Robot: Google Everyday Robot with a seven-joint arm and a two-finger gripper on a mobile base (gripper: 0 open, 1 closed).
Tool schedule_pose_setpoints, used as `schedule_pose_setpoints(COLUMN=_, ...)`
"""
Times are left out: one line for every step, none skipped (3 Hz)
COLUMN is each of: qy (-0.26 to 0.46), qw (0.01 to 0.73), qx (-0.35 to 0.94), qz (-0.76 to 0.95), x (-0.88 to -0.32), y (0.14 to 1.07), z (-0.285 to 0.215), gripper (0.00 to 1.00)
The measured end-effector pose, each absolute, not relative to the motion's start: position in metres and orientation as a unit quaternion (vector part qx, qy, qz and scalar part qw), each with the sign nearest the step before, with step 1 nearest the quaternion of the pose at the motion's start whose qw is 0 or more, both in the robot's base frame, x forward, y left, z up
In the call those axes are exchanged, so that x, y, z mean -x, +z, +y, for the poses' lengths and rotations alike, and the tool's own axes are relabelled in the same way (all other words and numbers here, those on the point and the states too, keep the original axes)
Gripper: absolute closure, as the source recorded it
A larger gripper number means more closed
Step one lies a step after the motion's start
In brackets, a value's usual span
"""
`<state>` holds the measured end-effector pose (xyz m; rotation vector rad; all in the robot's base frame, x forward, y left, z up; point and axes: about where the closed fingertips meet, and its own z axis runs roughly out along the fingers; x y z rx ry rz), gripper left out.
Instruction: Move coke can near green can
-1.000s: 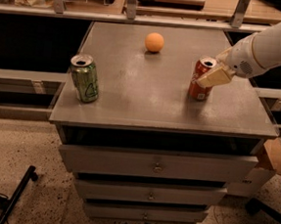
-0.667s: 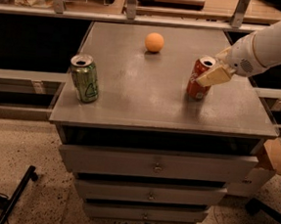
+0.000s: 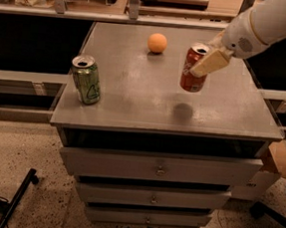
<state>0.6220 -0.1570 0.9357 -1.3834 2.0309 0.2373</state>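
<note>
The red coke can (image 3: 191, 73) hangs tilted in the air above the right half of the grey cabinet top (image 3: 134, 95), its shadow on the surface below it. My gripper (image 3: 207, 61) reaches in from the upper right and is shut on the can's upper side. The green can (image 3: 86, 79) stands upright near the top's front left corner, well to the left of the coke can.
An orange ball (image 3: 157, 43) lies at the back middle of the top. The cabinet has drawers (image 3: 158, 167) below. A cardboard box (image 3: 279, 160) sits at the right. A black stand leg (image 3: 15, 200) lies on the floor at the lower left.
The coke can has been lifted off the cabinet top and carried a little to the left and toward the front in my gripper. The green can and the ball have not moved.
</note>
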Motion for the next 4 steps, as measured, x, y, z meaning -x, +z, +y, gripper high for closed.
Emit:
schedule_pose_setpoints(qy=0.101, qw=0.314, qx=0.573, qz=0.751, x=-0.615, y=0.946, z=-0.116, gripper=1.00)
schedule_pose_setpoints(qy=0.108, qw=0.302, qx=0.615, qz=0.721, x=-0.612, y=0.948, z=-0.074, gripper=1.00)
schedule_pose_setpoints(qy=0.118, qw=0.300, qx=0.640, qz=0.697, x=-0.612, y=0.943, z=-0.045, gripper=1.00)
schedule_pose_setpoints(qy=0.115, qw=0.302, qx=0.662, qz=0.676, x=-0.613, y=0.941, z=-0.026, gripper=1.00)
